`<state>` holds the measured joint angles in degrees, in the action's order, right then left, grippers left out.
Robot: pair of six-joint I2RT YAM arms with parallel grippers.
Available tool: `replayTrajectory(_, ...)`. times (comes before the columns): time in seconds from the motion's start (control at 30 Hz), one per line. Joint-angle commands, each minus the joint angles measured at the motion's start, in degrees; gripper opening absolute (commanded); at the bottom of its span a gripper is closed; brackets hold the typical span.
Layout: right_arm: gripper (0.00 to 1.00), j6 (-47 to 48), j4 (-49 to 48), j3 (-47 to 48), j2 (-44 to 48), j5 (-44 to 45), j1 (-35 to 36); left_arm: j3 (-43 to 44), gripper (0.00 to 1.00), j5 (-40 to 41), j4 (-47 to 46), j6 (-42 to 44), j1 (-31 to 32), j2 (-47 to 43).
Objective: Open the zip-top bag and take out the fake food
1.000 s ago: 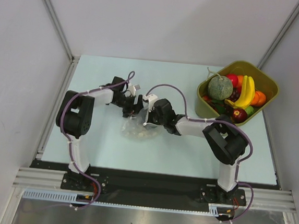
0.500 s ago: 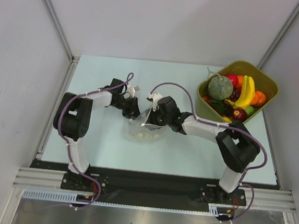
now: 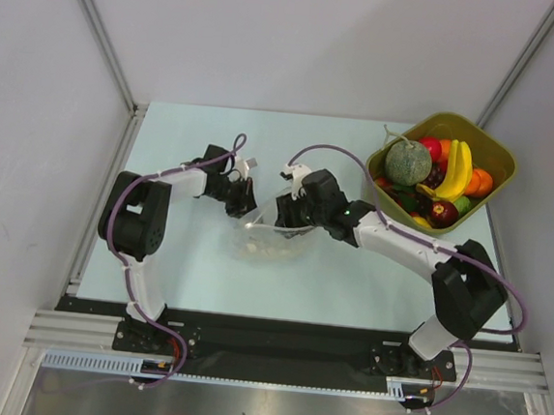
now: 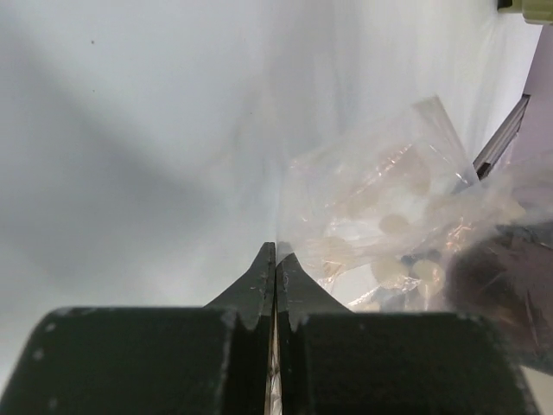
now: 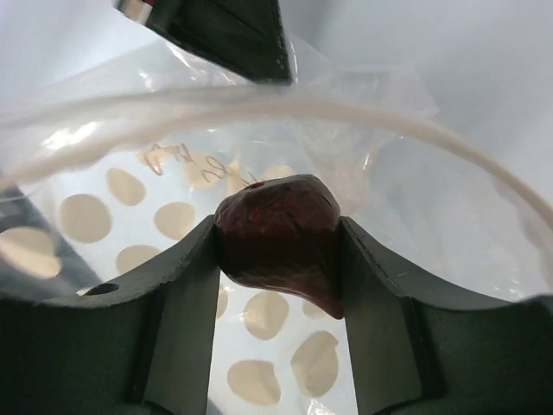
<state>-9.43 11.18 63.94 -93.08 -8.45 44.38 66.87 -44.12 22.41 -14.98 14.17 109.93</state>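
The zip-top bag (image 3: 272, 242) lies mid-table, clear and crinkly with pale spots, its mouth held open. My left gripper (image 3: 246, 208) is shut on the bag's left edge; in the left wrist view its tips (image 4: 276, 252) pinch a thin film of the bag (image 4: 380, 212). My right gripper (image 3: 291, 215) is at the bag's mouth, shut on a dark maroon fake food piece (image 5: 278, 238). The bag's zip rim (image 5: 259, 108) arcs above that piece. The piece does not show in the top view.
An olive-green tub (image 3: 501, 155) stands at the back right, holding a grey-green melon (image 3: 408, 163), a yellow banana (image 3: 461, 169) and other toy fruits. The left gripper's black body (image 5: 226, 35) sits close above the bag's rim in the right wrist view.
My left gripper has shut on the bag's edge. The right arm has stretched out, its elbow swinging right, and its gripper has shifted slightly right at the bag's mouth.
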Motion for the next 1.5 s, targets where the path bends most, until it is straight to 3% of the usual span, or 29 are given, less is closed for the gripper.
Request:
replayTrajectory(0.0, 0.26, -0.59, 3.84, 3.21, 5.8, 1.59, -1.13, 2.03, 0.01, 4.39, 0.26, 1.27, -0.9, -2.26)
replayTrajectory(0.43, 0.25, -5.86, 6.57, 4.0, 16.26, 0.62, -5.0, 2.3, 0.01, 9.75, 1.84, 2.42, -2.39, -3.58)
replayTrajectory(0.63, 0.25, -4.11, 9.38, 5.31, 21.62, 1.94, -13.08, 3.0, 0.0, 10.19, 1.58, 2.24, -4.59, -4.81)
replayTrajectory(1.03, 0.24, -0.59, 13.51, 6.37, 22.24, 5.72, -38.65, 3.97, 0.0, 10.81, 1.67, 2.06, -6.09, -5.95)
replayTrajectory(1.47, 0.25, -0.85, 19.49, 3.91, 21.53, 10.98, -42.97, 4.14, 0.0, 11.34, 1.84, 2.5, -6.35, -6.48)
